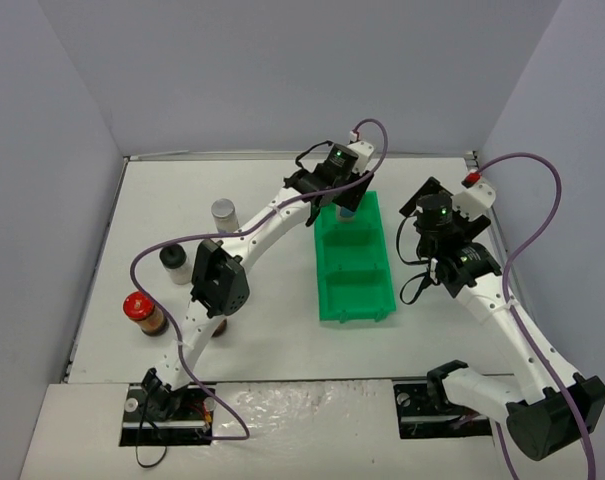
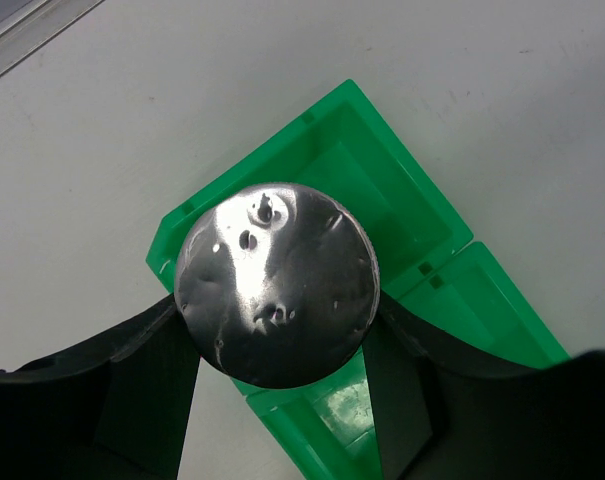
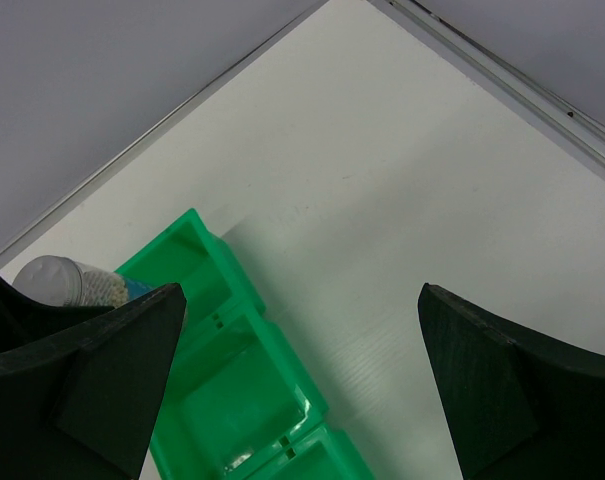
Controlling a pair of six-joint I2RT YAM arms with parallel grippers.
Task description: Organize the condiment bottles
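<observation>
My left gripper [image 1: 340,192] is shut on a spice jar with a silver-grey lid [image 2: 277,285] and holds it over the far compartment of the green tray [image 1: 367,290]. The jar also shows in the top view [image 1: 346,213] and at the left of the right wrist view [image 3: 62,282]. Three more jars stand left of the tray: one with a silver lid [image 1: 224,213], one with a black lid [image 1: 174,262] and one with a red lid [image 1: 142,312]. My right gripper [image 1: 429,200] is open and empty, above the table right of the tray.
The green tray [image 3: 242,390] has three compartments in a row and lies lengthwise in the middle of the table. A dark object [image 1: 220,326] is mostly hidden under my left arm's elbow. Grey walls enclose the table on three sides.
</observation>
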